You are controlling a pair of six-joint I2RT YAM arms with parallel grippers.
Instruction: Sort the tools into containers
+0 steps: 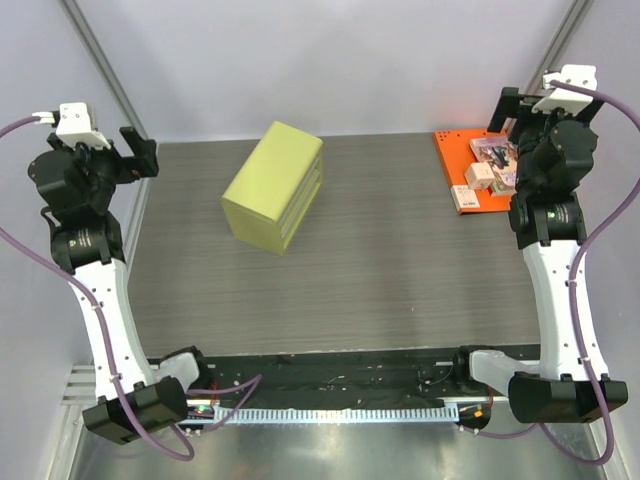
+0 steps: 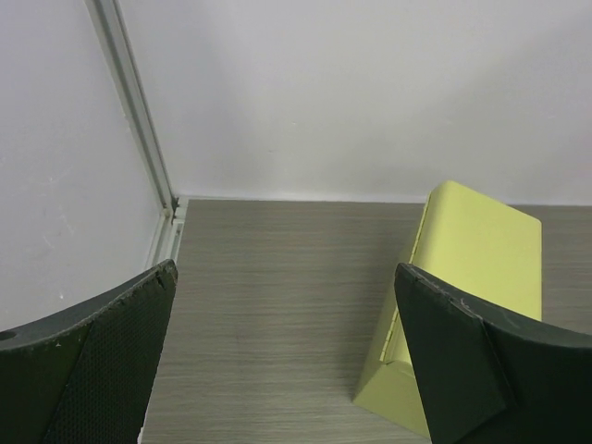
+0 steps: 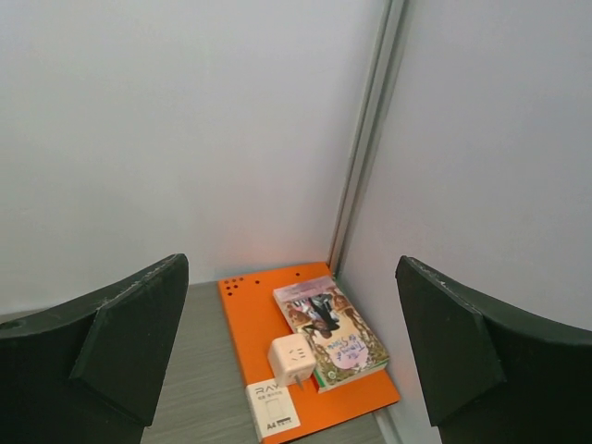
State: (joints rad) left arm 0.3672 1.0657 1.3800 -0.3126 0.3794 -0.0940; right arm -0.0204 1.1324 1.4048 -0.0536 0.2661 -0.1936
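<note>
A yellow-green drawer box [image 1: 272,185] stands at the back middle of the table and also shows at the right of the left wrist view [image 2: 476,259]. An orange board [image 1: 452,160] in the back right corner carries a paperback book [image 3: 338,338], a white cube plug adapter [image 3: 294,361] and a small white box [image 3: 273,412]. My left gripper [image 1: 140,152] is raised at the back left, open and empty [image 2: 285,270]. My right gripper [image 1: 508,108] is raised above the orange board [image 3: 254,310], open and empty [image 3: 289,268].
White walls with metal corner posts [image 1: 100,60] close in the table on three sides. The dark wood-grain tabletop [image 1: 380,270] runs between the arms. A cable tray [image 1: 330,400] lies along the near edge between the arm bases.
</note>
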